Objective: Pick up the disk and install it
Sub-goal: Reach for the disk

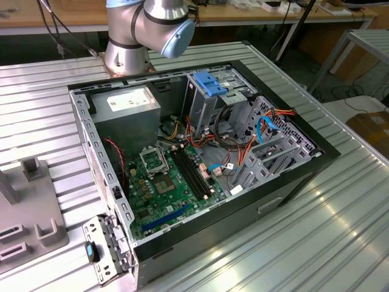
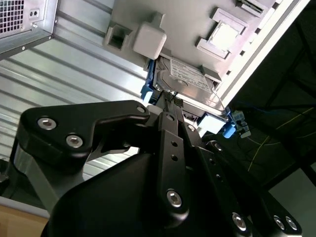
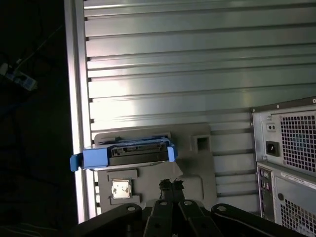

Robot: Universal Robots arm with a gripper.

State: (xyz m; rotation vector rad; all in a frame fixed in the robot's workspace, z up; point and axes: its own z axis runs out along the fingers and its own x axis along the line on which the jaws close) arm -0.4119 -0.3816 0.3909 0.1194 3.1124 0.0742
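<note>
The disk point(image 3: 133, 154), grey metal in a bright blue carrier rail, stands on edge in a grey fixture plate point(image 3: 197, 163) on the ribbed metal table. In the second wrist view the disk point(image 2: 190, 79) shows its labelled face, with blue rail ends on either side. My gripper point(image 3: 171, 185) hovers over the fixture close to the disk, apart from it, with its black fingertips together and nothing between them. In the second wrist view the gripper point(image 2: 171, 98) points at the disk's near edge.
The open computer case point(image 1: 200, 152) lies on the table, with a metal drive cage topped by a blue bracket point(image 1: 209, 85) at its back. The case's rear panel point(image 3: 291, 158) stands beside the fixture. A small square chip point(image 3: 121, 188) sits in the fixture. The table edge point(image 3: 76, 98) runs close by the disk.
</note>
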